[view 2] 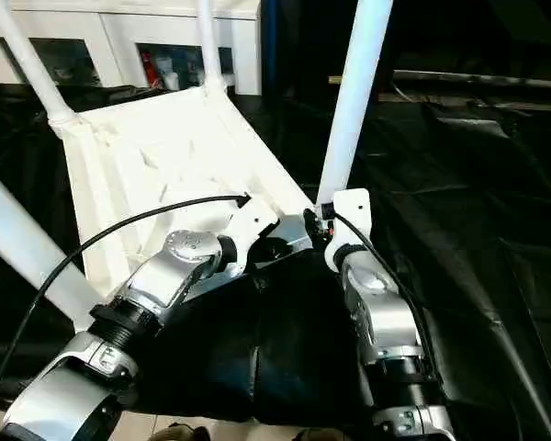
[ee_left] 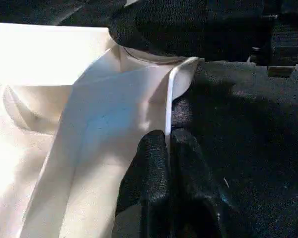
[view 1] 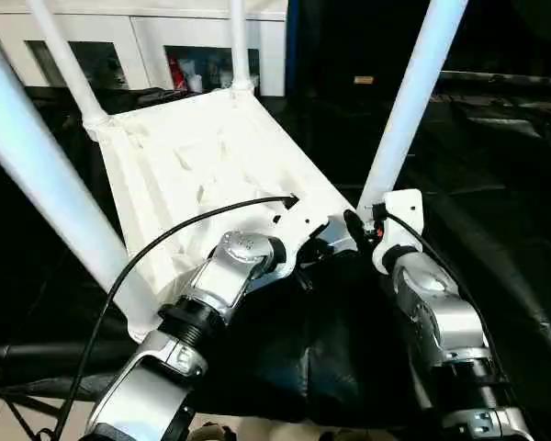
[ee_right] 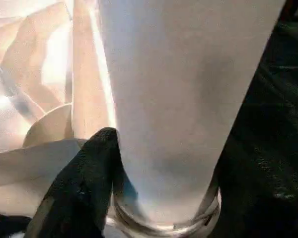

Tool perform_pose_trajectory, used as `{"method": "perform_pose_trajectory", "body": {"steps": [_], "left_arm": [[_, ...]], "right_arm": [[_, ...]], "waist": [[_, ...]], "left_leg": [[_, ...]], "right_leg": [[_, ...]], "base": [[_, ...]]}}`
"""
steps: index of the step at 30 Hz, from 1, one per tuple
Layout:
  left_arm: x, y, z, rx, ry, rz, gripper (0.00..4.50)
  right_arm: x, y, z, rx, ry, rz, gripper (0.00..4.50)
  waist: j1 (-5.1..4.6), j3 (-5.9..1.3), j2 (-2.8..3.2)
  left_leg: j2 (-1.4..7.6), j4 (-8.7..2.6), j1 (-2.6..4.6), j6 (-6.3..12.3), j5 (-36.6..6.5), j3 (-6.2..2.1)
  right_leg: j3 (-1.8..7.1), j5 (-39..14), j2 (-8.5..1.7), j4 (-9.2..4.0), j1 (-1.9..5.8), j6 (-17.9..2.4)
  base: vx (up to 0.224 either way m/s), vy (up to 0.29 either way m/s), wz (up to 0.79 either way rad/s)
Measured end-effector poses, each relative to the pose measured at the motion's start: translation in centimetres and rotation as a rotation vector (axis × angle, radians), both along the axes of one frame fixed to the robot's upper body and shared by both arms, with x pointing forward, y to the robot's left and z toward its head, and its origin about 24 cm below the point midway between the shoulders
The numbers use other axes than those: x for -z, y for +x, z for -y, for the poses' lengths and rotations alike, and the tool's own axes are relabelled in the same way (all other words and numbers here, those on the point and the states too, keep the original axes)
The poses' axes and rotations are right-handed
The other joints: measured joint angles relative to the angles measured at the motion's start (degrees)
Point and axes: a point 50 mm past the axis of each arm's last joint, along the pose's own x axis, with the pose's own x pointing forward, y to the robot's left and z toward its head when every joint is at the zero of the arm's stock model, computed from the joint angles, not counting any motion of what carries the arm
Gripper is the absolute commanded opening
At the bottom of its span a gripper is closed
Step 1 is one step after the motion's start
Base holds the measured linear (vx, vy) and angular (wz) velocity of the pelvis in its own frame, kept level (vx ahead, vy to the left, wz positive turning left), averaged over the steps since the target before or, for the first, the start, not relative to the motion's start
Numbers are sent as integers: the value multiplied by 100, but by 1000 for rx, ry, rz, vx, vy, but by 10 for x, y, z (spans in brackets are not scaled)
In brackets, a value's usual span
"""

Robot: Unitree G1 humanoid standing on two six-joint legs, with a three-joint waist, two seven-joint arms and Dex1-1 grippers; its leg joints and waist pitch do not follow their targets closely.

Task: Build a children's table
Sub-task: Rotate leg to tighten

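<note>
The children's table lies upside down on black cloth, its ribbed white underside point(view 1: 193, 156) facing up. Several white legs stand in its corner sockets: a near-right leg point(view 1: 409, 110), a near-left leg point(view 1: 37, 175) and two far ones point(view 1: 69, 64) point(view 1: 240, 41). My left gripper point(ee_left: 168, 136) is at the top's near edge, by the near-right corner. It is shut, pinching the thin white rim point(ee_left: 170, 99) between its black fingers. My right gripper point(view 1: 375, 219) sits at the base of the near-right leg point(ee_right: 179, 99). One black finger point(ee_right: 89, 168) presses against the leg just above its socket; the other finger is at the leg's right side.
A white cabinet with glass fronts point(view 1: 147, 37) stands behind the table. Black cloth point(view 1: 496, 184) covers the surface to the right and under my forearms. A black cable point(view 1: 165, 239) arcs over my left arm. The near-left leg slants close past my left forearm.
</note>
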Motion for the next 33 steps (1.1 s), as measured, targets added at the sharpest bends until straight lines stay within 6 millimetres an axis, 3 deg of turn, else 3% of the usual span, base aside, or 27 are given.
{"method": "perform_pose_trajectory", "body": {"steps": [8,11,17,28,29,33], "left_arm": [[0,-3,-18,50,6,22,0],[0,-11,-31,139,4,20,0],[-1,-24,-42,272,7,4,0],[-1,-35,-56,331,10,-10,0],[-1,-35,-57,333,10,-13,0],[-1,-36,-58,334,12,-14,0]], "right_arm": [[-2,-14,11,-210,-69,-4,402],[-2,-29,23,-379,-125,-27,402],[-11,-38,28,-508,-110,-20,402],[-8,-47,34,-594,-93,-64,402],[-7,-47,33,-601,-91,-68,376],[-6,-48,31,-625,-87,-76,355]], "waist": [[-81,-1,6],[-39,-3,8],[27,-1,18],[28,0,16],[24,1,15],[21,4,10]], "left_leg": [[2,-10,-5,0,0,0],[3,-28,-6,-1,-1,0],[4,-30,-23,0,0,1],[5,-29,-39,38,11,5],[5,-29,-39,38,11,5],[5,-25,-40,38,11,5]], "right_leg": [[0,-11,3,0,-20,19],[-2,-10,3,-1,-22,16],[-4,-9,3,-6,-37,14],[-7,-7,3,-29,-39,10],[-7,-7,3,-28,-39,10],[-7,-7,3,-26,-39,10]], "base": [[0,0,0],[0,0,0],[0,0,0],[0,0,0],[0,0,0],[0,0,0]]}}
